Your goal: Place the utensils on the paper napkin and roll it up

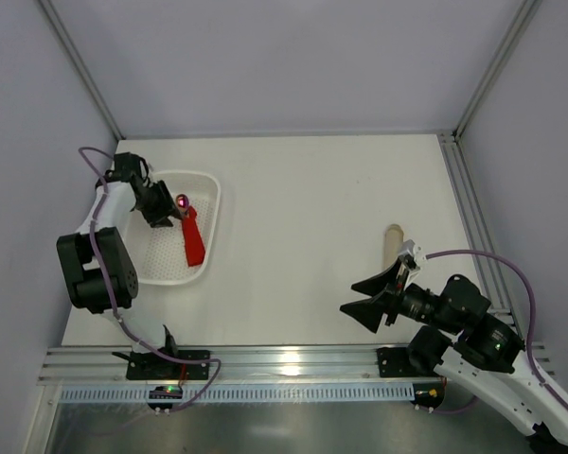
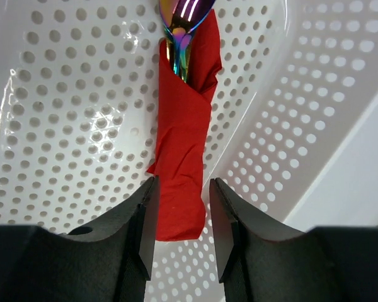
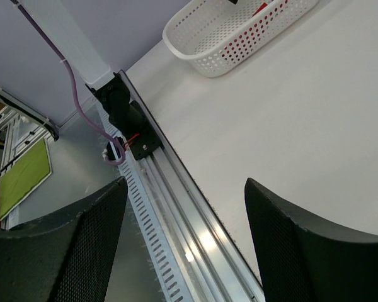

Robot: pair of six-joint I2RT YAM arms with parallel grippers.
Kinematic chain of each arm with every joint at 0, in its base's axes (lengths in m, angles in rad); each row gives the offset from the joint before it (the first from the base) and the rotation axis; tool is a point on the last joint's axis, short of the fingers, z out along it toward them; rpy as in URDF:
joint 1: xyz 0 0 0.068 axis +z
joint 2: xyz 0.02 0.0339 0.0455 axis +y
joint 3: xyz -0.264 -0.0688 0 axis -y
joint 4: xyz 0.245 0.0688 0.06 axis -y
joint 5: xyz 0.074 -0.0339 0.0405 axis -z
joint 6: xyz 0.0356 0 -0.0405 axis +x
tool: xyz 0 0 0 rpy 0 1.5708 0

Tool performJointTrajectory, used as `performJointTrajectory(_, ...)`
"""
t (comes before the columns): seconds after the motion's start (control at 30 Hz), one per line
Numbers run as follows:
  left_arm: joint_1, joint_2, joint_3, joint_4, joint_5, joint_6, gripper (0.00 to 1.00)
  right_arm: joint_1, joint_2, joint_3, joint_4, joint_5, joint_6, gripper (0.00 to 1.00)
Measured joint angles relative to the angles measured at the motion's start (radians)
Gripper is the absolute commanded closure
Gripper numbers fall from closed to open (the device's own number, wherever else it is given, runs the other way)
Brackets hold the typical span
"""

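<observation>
Napkin w/ utensils tucked in lies rolled inside basket, so prob. final step; left gripper hangs above basket beside roll, not pinching it; right gripper, well clear of basket, gapes empty; next needs clean lift-out w/o snagging roll.

Matt red paper napkin, glossy perforated plastic basket.
</observation>
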Motion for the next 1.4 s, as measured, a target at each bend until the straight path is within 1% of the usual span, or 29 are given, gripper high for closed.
performJointTrajectory(0.03,0.000,-0.009,-0.006,0.006,0.010,0.000,0.66,0.000,0.001,0.003,0.000,0.000,0.001,0.24)
performJointTrajectory(0.07,0.000,-0.018,-0.015,0.011,0.019,-0.002,0.68,0.000,0.003,0.005,0.000,0.000,0.003,0.24)
performJointTrajectory(0.13,0.000,-0.029,-0.043,0.018,0.040,0.001,0.72,0.000,0.008,0.008,0.001,0.000,0.005,0.24)
performJointTrajectory(0.23,0.000,-0.029,-0.117,0.052,0.064,0.000,0.74,0.000,0.019,0.008,0.001,0.001,0.010,0.24)
performJointTrajectory(0.37,-0.001,-0.028,-0.212,0.061,0.072,-0.005,0.72,0.000,0.031,0.008,0.001,0.010,0.014,0.24)
performJointTrajectory(0.43,-0.005,-0.025,-0.214,0.052,0.061,-0.008,0.70,0.000,0.031,0.008,0.001,0.019,0.015,0.24)
performJointTrajectory(0.63,-0.011,-0.027,-0.177,0.043,0.019,-0.020,0.69,0.000,0.064,0.036,-0.015,0.051,0.019,0.24)
performJointTrajectory(0.7,-0.013,-0.040,-0.164,0.027,-0.002,-0.032,0.67,0.000,0.082,0.057,-0.027,0.064,0.022,0.18)
performJointTrajectory(0.77,-0.025,-0.079,-0.148,0.003,-0.031,-0.041,0.62,0.000,0.092,0.077,-0.044,0.089,0.027,0.03)
performJointTrajectory(0.8,-0.037,-0.105,-0.136,-0.010,-0.049,-0.049,0.59,0.000,0.092,0.087,-0.052,0.108,0.034,0.00)
performJointTrajectory(0.9,-0.144,-0.213,-0.060,-0.040,-0.101,-0.063,0.53,0.000,0.096,0.117,-0.073,0.168,0.049,0.01)
performJointTrajectory(0.93,-0.202,-0.254,-0.031,-0.033,-0.108,-0.068,0.48,0.000,0.102,0.132,-0.087,0.198,0.057,0.00)
performJointTrajectory(1.0,-0.322,-0.336,0.007,-0.007,-0.103,-0.082,0.43,0.000,0.122,0.170,-0.114,0.261,0.074,0.00)
performJointTrajectory(1.03,-0.394,-0.379,0.014,0.006,-0.099,-0.087,0.26,0.000,0.133,0.188,-0.124,0.289,0.082,0.00)
performJointTrajectory(1.07,-0.440,-0.408,0.016,0.013,-0.097,-0.087,0.12,0.000,0.144,0.207,-0.136,0.323,0.089,0.00)
performJointTrajectory(1.1,-0.499,-0.436,0.016,0.016,-0.085,-0.092,0.01,0.000,0.154,0.224,-0.150,0.359,0.100,0.00)
performJointTrajectory(1.2,-0.660,-0.491,-0.008,0.040,-0.063,-0.114,0.00,0.000,0.178,0.262,-0.202,0.471,0.124,0.00)
performJointTrajectory(1.27,-0.759,-0.521,-0.053,0.056,-0.062,-0.129,0.01,0.000,0.197,0.289,-0.253,0.541,0.140,0.00)
performJointTrajectory(1.3,-0.795,-0.533,-0.074,0.059,-0.064,-0.136,0.00,0.000,0.210,0.305,-0.282,0.577,0.148,0.00)
performJointTrajectory(1.4,-0.893,-0.582,-0.131,0.068,-0.070,-0.160,0.00,0.000,0.227,0.332,-0.324,0.620,0.157,0.00)
